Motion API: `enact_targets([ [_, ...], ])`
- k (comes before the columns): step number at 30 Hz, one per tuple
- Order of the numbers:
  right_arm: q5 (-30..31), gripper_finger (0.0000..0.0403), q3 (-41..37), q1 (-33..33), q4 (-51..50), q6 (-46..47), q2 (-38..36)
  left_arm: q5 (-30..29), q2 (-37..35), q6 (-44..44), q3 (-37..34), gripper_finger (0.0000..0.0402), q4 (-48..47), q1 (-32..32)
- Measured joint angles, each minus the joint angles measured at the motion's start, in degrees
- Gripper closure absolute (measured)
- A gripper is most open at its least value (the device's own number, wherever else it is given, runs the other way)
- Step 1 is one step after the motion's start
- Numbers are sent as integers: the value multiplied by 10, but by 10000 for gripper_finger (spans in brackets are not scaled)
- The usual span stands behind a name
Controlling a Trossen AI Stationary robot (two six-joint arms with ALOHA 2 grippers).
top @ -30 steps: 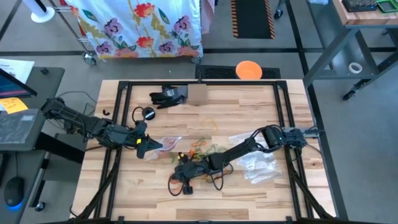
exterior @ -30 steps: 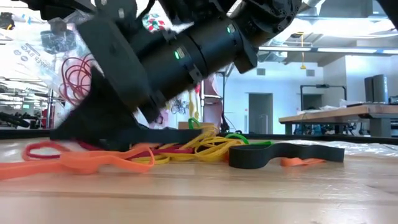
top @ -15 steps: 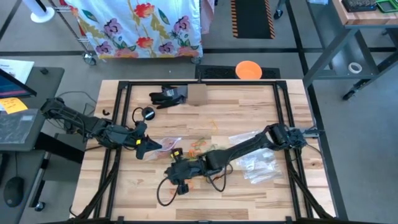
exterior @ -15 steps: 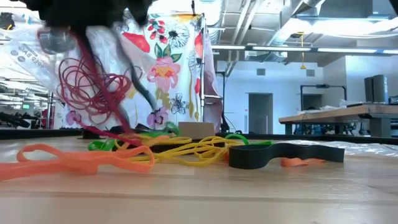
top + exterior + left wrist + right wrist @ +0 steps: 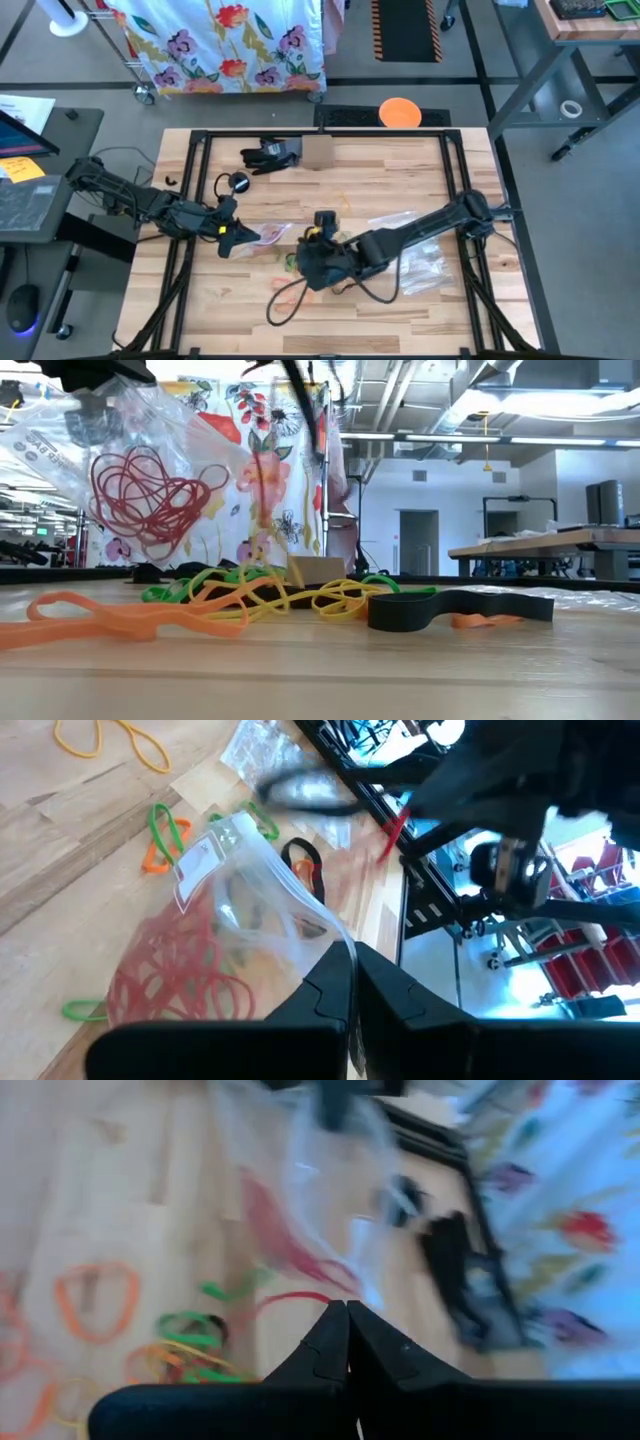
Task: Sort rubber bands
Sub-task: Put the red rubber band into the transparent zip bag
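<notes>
Rubber bands [image 5: 250,600] lie in a loose heap of orange, yellow and green at mid-bench [image 5: 330,320], with one black band [image 5: 455,608] beside them; left gripper [image 5: 240,236] has its fingers closed on a clear zip bag [image 5: 140,470] holding red bands [image 5: 145,495], raised off the bench; right gripper [image 5: 312,262] is raised high over the heap near the bag, fingers closed together; whether they pinch a band cannot be told.
</notes>
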Motion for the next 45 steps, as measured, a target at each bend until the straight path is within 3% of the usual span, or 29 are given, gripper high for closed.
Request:
enact_targets([
  [17, 22, 400, 0, 24, -70, 59, -29, 1, 0, -1, 0, 402, 1, 0],
  [29, 22, 315, 0, 19, -72, 90, -28, 1, 0, 0, 0, 402, 1, 0],
  [37, -3, 290, -3, 13, -210, 250, -22, 1, 0, 4, 0, 401, 0, 0],
  [40, -48, 290, -41, 10, -156, 231, -19, 1, 0, 8, 0, 402, 0, 0],
  [45, -132, 290, -140, 4, 20, 157, -19, -1, 0, 10, 0, 402, 1, 0],
])
